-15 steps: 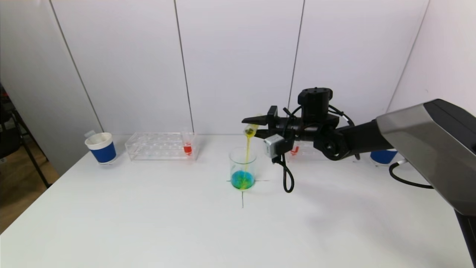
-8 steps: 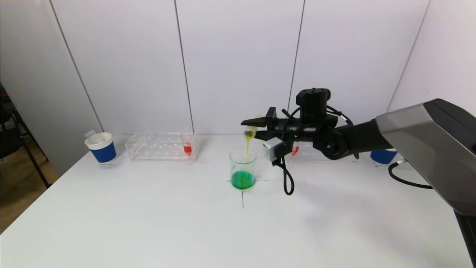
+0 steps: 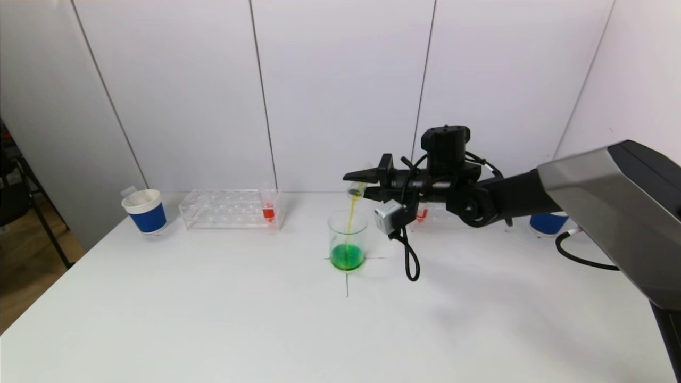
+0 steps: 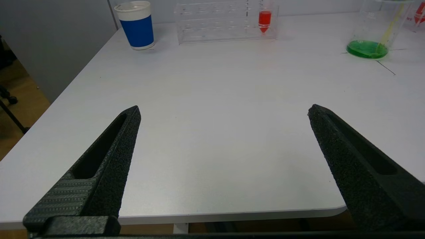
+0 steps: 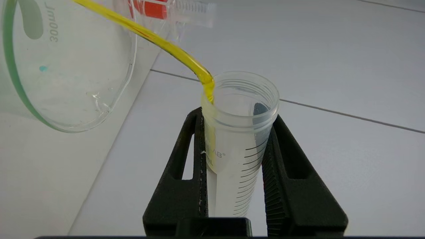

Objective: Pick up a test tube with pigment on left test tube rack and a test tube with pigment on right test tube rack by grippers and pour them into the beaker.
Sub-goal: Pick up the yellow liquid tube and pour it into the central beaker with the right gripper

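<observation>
The left gripper (image 4: pixel 224 113) hangs low at the table's (image 4: pixel 212 139) near edge, jaws spread wide with nothing between them. Ahead of them and well apart stands the beaker (image 3: pixel 347 240) — green liquid in its bottom. Just above it the right gripper (image 3: pixel 357 180) clamps a test tube (image 5: pixel 237 132) between both jaws, tipped mouth-down, and a thin yellow stream (image 5: pixel 159 43) runs from its lip into the beaker. Farther off, beyond the left jaws — the left rack (image 3: pixel 230 209) holds a red-filled tube (image 3: pixel 268 209), with a blue cup (image 3: pixel 144 211) beside it.
</observation>
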### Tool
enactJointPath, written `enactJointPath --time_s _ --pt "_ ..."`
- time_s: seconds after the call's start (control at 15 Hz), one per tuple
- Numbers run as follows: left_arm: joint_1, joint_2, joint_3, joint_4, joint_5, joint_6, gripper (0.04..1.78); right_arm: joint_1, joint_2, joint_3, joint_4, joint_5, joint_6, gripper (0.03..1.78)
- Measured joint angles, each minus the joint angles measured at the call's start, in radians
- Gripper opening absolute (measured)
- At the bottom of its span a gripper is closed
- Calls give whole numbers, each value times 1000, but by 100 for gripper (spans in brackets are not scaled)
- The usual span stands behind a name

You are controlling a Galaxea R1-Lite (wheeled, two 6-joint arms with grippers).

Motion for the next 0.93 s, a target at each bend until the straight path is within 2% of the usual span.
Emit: enactJointPath --time_s 0.6,0.73,0.93 --pt "0 0 0 0 0 0 176 5 -2 -83 80 -35 -119 52" --pt "0 0 0 0 0 0 176 7 0 -103 94 -58 -157 52" --pt "0 0 0 0 0 0 176 11 1 -113 99 -64 -173 52"
